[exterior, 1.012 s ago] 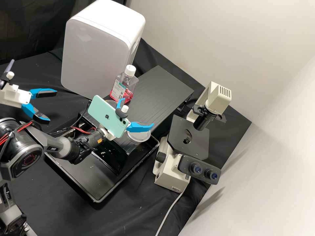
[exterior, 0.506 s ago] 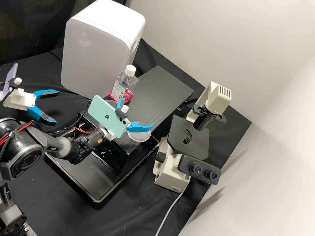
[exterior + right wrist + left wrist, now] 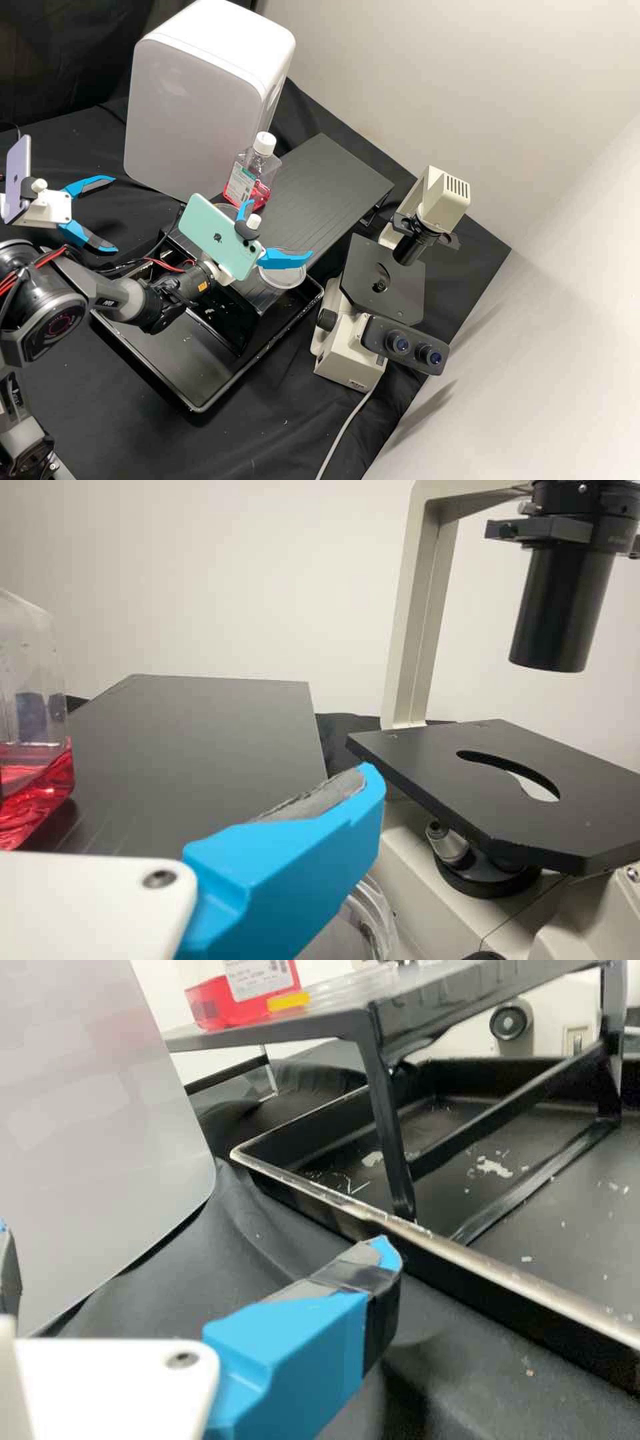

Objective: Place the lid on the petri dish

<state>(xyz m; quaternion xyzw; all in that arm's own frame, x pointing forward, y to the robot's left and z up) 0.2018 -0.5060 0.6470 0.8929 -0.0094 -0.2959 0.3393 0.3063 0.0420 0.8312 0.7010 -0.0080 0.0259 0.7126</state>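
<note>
A clear round petri dish lies on the near corner of the black rack. My right gripper hangs open at that corner, with one blue finger just over the dish and the other up near the flask. In the right wrist view that finger fills the foreground and a clear dish rim peeks out below it. A second clear rim shows beside the flask, mostly hidden by the mint phone. My left gripper is open at the far left, off the tray, with nothing in it.
A flask of red liquid stands at the rack's left end. The rack sits in a black tray. A white box rises behind it, and a microscope stands close on the right. A wall runs along the right.
My left gripper has shifted slightly to the right and turned, still open. The right arm and the dish have not moved.
</note>
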